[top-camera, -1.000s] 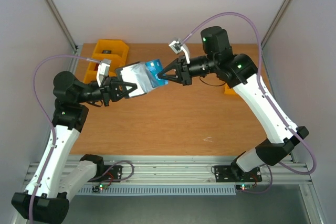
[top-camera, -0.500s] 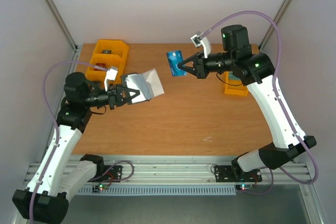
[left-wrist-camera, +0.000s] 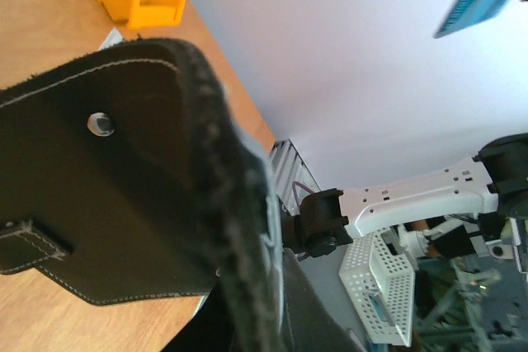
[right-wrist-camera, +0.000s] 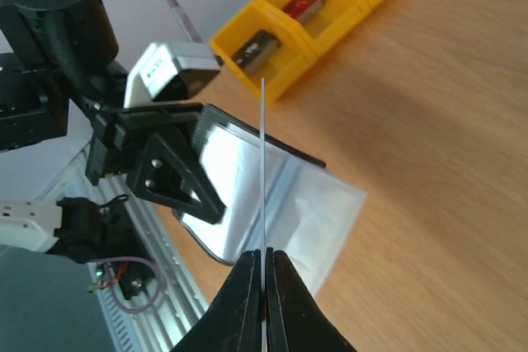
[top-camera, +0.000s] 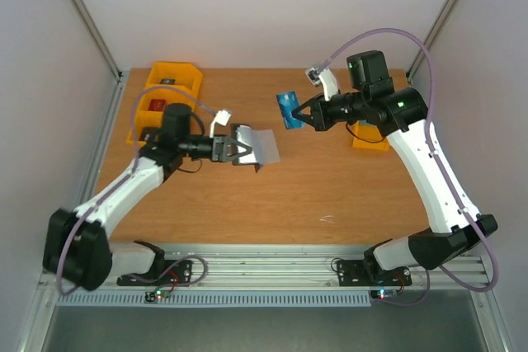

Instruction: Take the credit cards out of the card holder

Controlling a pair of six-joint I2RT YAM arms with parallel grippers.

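The card holder [top-camera: 262, 148] hangs open above the table's left middle, with my left gripper [top-camera: 240, 152] shut on its left edge. In the left wrist view its black outside [left-wrist-camera: 99, 204] with a snap stud fills much of the frame's left half and hides most of the fingers. My right gripper [top-camera: 302, 113] is shut on a blue credit card [top-camera: 287, 110], held in the air to the right of the holder and apart from it. In the right wrist view that credit card [right-wrist-camera: 262, 162] shows edge-on, rising from between the closed fingertips [right-wrist-camera: 247, 274], with the holder's pale inner panels [right-wrist-camera: 280, 204] beyond it.
Yellow bins [top-camera: 169, 88] with small items stand at the back left of the table. Another yellow bin [top-camera: 369, 139] sits at the right, partly under my right arm. The wooden table [top-camera: 330, 195] runs to the rail at the near edge.
The right gripper has drawn the blue card out of the holder and carried it right. The left arm has swung the holder down and toward the table's middle.
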